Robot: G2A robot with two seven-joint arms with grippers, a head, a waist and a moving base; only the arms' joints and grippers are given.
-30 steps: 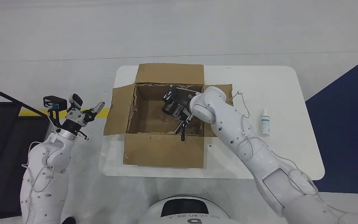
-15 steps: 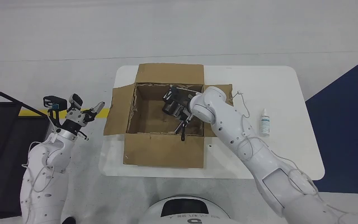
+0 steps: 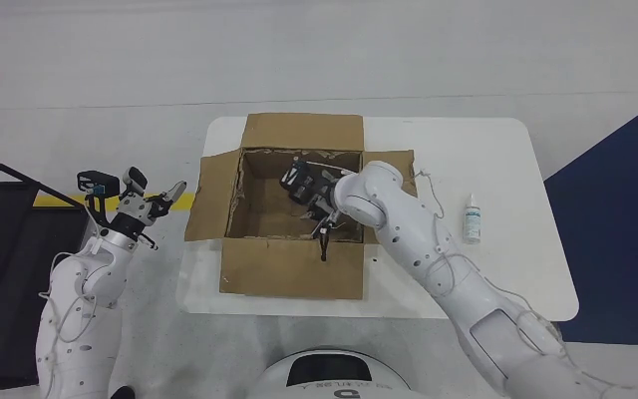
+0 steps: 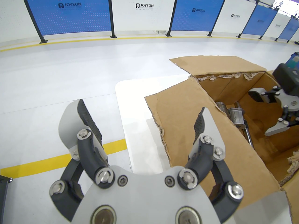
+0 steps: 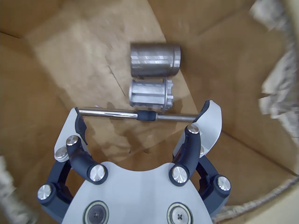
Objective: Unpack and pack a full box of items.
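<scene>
On the white table (image 3: 498, 199), toward its left half, stands an open cardboard box (image 3: 291, 267). All four flaps are folded outward and the inner rim shows torn tape.

Right arm: reaches over the right flap and down into the far right part of the box. The right gripper (image 5: 143, 110) is inside, pointing at the box floor, fingers spread wide and nothing held.

Left gripper (image 4: 141, 106): off the table, to the left of the box's left flap and above the grey floor. Its fingers are also spread wide, with nothing between them.

Contents on the box floor, below the right gripper:
- large metal cylinder (image 5: 155, 59), lying on its side.
- smaller flanged cylinder (image 5: 150, 95), also on its side, parallel to the large one and just beside it.
- thin steel rod (image 5: 105, 113) with a dark collar at mid-length, just beside the flanged cylinder and parallel to both. In the right wrist view it spans the gap between the two fingertips. Whether the pads touch it cannot be told.

Small spray bottle (image 3: 472, 217): lies on the table to the right of the box, well apart from it.
</scene>
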